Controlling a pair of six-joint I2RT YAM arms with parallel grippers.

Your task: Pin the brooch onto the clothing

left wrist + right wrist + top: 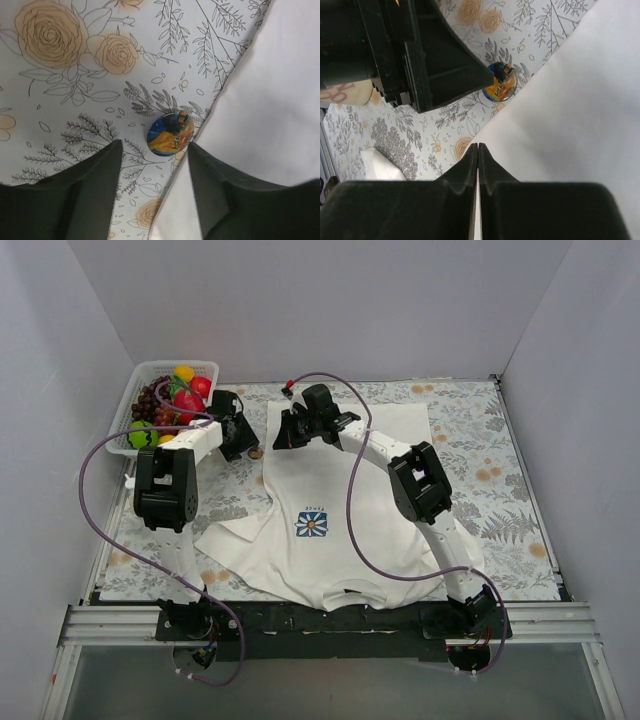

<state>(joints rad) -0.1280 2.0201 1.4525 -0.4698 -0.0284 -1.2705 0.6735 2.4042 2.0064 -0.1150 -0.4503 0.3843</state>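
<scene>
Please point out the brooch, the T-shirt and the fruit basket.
brooch (170, 134): left wrist view, centre of its face.
T-shirt (300, 565): top view, plain fabric below the print.
fruit basket (155, 364): top view, far rim.

We count one brooch (170, 134), one T-shirt (340, 530), one basket (150, 366) holding fruit (188, 398), one flowered table cover (480, 460), and two grippers: the left gripper (154, 150) and the right gripper (478, 147). Purple cables: two.
</scene>
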